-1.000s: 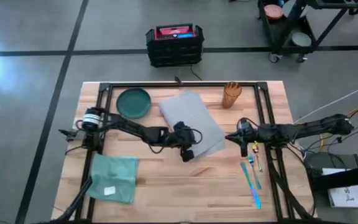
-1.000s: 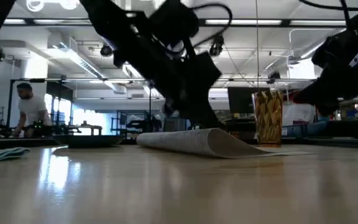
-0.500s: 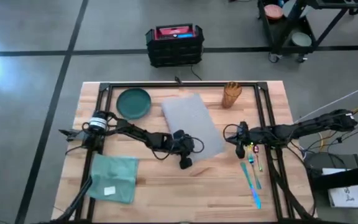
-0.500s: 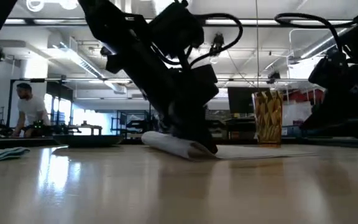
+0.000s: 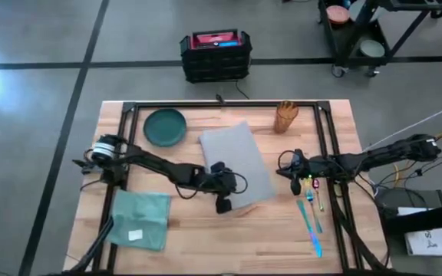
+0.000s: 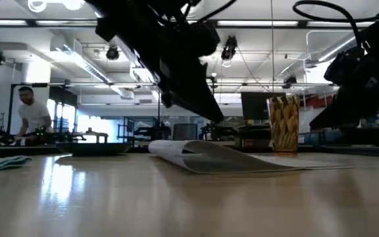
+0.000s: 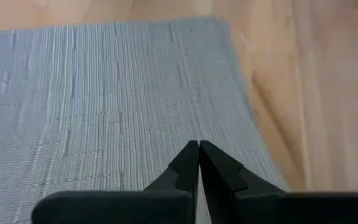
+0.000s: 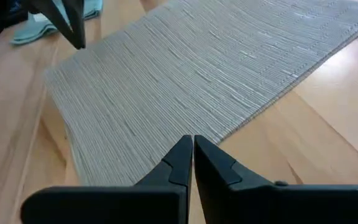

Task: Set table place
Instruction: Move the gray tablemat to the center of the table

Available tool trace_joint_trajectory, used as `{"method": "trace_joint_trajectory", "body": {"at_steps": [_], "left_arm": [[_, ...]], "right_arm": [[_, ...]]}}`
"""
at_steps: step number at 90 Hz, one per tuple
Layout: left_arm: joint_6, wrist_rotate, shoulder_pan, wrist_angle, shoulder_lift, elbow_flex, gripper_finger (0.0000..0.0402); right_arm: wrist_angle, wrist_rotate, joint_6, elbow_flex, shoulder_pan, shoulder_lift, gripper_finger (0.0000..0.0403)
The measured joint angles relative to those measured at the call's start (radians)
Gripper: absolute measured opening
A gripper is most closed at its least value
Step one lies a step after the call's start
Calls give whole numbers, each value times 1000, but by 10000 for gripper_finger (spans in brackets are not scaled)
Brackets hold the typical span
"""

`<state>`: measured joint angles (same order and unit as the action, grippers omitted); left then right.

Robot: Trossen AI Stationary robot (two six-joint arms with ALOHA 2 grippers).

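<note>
Grey placemat is seen mid-frame on the table in the high view, right of the dark green plate; its near-left corner is curled up in the low view. Left gripper is placed at the mat's lower-left corner, fingers pressed together over the weave, nothing pinched. Right gripper is held just off the mat's right edge, fingers also closed on nothing.

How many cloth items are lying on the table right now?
2. The grey placemat lies mid-table, between the green plate and the cutlery. The teal napkin lies at the table's near left corner. None other shows.
</note>
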<state>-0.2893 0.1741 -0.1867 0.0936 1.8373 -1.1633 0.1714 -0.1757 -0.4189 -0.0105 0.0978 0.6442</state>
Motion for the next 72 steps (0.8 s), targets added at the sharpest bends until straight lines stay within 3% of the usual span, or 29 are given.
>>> {"method": "trace_joint_trajectory", "body": {"at_steps": [20,36,54,72], "left_arm": [[-47,1,10,-6,-3,1,18],[-60,3,16,-50,8,1,91],[-60,1,13,-70,23,1,188],[-72,-1,-13,-165,76,1,239]], "right_arm": [[39,-4,28,0,0,0,2],[50,-5,23,0,0,2,16],[58,42,12,0,0,35,71],[104,159,-42,0,24,72,138]]}}
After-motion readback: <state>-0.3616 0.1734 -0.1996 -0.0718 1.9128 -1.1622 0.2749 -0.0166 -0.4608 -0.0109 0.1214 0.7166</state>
